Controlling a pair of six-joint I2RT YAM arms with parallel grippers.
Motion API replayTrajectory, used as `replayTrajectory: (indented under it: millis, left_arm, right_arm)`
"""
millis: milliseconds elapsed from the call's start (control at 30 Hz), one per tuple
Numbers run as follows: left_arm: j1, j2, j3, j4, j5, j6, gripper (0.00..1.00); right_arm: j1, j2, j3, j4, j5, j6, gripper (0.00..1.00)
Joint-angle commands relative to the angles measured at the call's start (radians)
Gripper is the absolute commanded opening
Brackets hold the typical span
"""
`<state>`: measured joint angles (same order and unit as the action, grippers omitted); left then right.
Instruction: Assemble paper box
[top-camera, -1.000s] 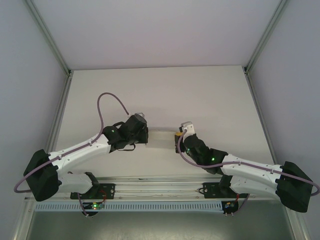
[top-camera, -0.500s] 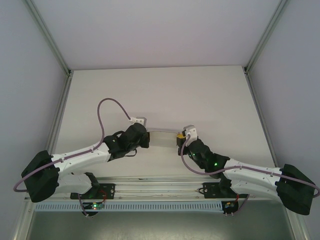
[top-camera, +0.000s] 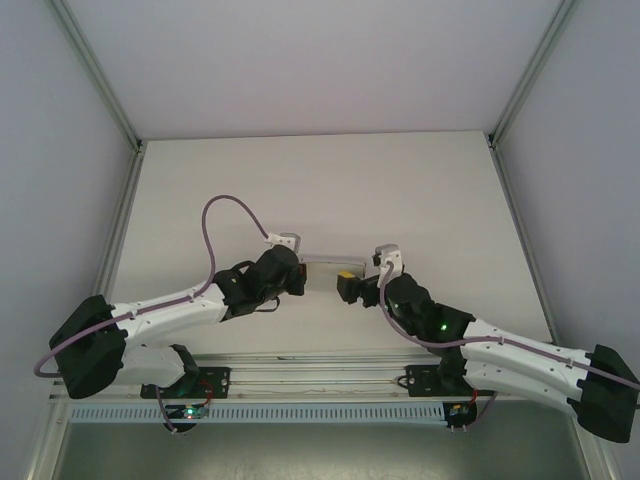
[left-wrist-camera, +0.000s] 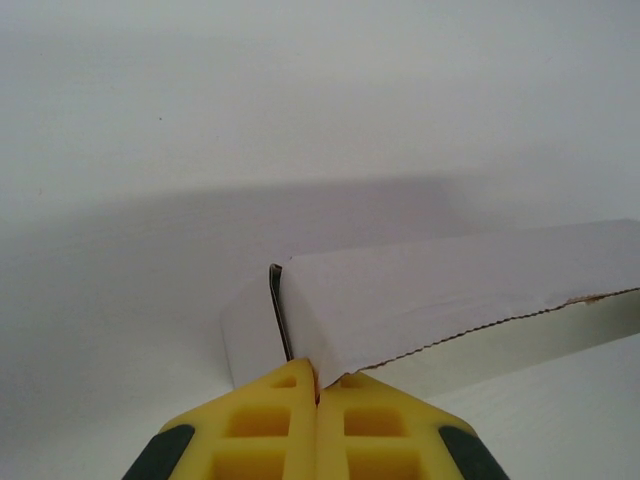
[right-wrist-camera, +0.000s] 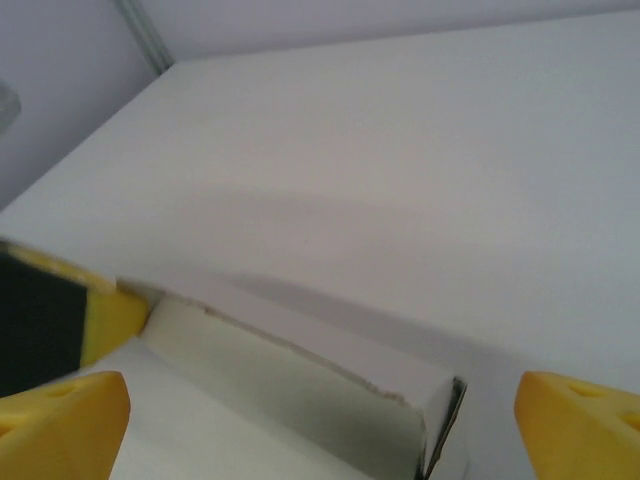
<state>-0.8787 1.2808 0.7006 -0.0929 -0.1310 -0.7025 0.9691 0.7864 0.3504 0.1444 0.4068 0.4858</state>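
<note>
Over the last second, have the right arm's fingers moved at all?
Yes. Seen from above, the right fingers have moved wide apart.

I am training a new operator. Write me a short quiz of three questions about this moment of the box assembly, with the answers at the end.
1. True or false: the left gripper is shut on an edge of the paper box.
2. Choose one: the right gripper is A) open, with its fingers wide apart; B) shut on a cup; C) shut on a pen.
3. Short answer: what colour are the fingers of the left gripper?
Key: 1 true; 2 A; 3 yellow.
</note>
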Motion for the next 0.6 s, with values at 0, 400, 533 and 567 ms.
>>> replayTrajectory:
  millis: [0, 400, 533, 567]
  left_arm:
    - [-0.026, 0.045, -0.021, -0.150, 0.056, 0.014, 0.00]
    - [-0.030, 0.056, -0.003, -0.171, 0.045, 0.015, 0.00]
    - [-0.031, 0.054, 0.005, -0.168, 0.063, 0.023, 0.00]
    - [-0.030, 0.053, 0.006, -0.166, 0.066, 0.027, 0.00]
  right_arm:
    - [-0.059, 0.010, 0.062, -0.081, 0.088, 0.073, 0.98]
    - [-0.292, 0.211, 0.114, -0.171, -0.151, 0.188, 0.98]
    - [-0.292, 0.214, 0.040, -0.131, -0.155, 0.192, 0.98]
    - [-0.292, 0.213, 0.021, -0.125, -0.152, 0.199, 0.98]
